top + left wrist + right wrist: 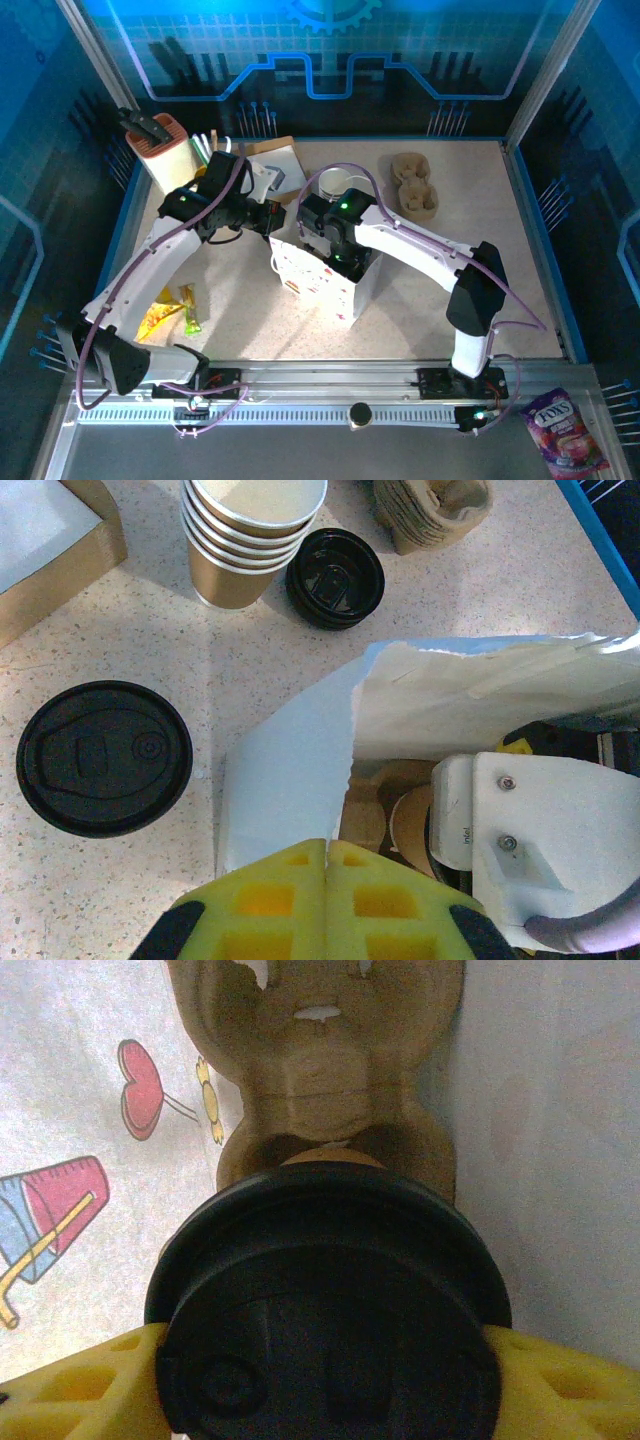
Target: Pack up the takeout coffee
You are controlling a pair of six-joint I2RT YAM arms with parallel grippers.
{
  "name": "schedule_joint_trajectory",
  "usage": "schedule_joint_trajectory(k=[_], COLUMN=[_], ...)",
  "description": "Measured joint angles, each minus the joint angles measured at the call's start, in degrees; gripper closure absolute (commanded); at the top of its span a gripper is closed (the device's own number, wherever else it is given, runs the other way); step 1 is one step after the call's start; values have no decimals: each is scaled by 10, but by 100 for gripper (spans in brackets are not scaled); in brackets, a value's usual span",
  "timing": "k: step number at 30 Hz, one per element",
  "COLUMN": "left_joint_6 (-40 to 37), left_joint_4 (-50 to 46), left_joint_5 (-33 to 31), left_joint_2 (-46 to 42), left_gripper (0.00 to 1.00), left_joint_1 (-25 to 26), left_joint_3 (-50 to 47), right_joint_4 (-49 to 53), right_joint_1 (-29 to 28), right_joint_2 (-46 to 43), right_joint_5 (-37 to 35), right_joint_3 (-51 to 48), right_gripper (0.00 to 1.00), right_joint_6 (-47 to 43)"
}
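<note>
1. The takeout coffee cup (330,1290) is inside the white paper bag (290,770). It hangs just above a beige pulp carrier (320,1070) at the bottom of the bag. From the right wrist, its round black lid hides almost all of the cup body.
2. The right tool (325,1385) grasps this cup. Its yellow fingers (70,1390) press on opposite sides of the lid's rim.
3. The left tool (327,900) is clenched. It appears to pinch the bag's top edge, holding the mouth open.
4. Handling, as a judgement: a thin paper cup is light and crushes easily. The plastic lid is smooth and could pop off or slip. A firm but gentle hold at the stiff rim just under the lid seems safest. The cup should stay upright in case it holds liquid.
5. The bag is thin, floppy paper with cartoon drinks and hearts showing through one wall. The carrier is rough moulded fibre with rounded wells.
6. On the speckled desk (200,660) beside the bag are:
   - a stack of empty cups (250,540), tan outside and white inside
   - a large loose lid (103,758)
   - a smaller lid (335,577)
   - spare carriers (435,510)
</note>
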State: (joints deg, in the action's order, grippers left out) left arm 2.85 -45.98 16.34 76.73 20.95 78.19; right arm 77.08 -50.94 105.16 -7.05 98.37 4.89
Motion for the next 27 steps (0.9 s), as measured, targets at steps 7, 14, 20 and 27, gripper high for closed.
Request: schedule_joint_trajectory(k=[7,14,20,27], left_joint_6=[0,0,0,0], left_joint_4=[0,0,0,0], left_joint_5=[0,0,0,0], left_joint_2=[0,0,0,0], left_gripper=[100,100,100,100], left_joint_1=[0,0,0,0], left_joint_3=[0,0,0,0], right_joint_4=[0,0,-2,-7], right_joint_1=[0,0,0,0], right_joint_2=[0,0,2,3], right_joint_5=[0,0,0,0], right_joint_3=[0,0,0,-1], right_gripper=[62,62,62,62], right_joint_6=[0,0,0,0])
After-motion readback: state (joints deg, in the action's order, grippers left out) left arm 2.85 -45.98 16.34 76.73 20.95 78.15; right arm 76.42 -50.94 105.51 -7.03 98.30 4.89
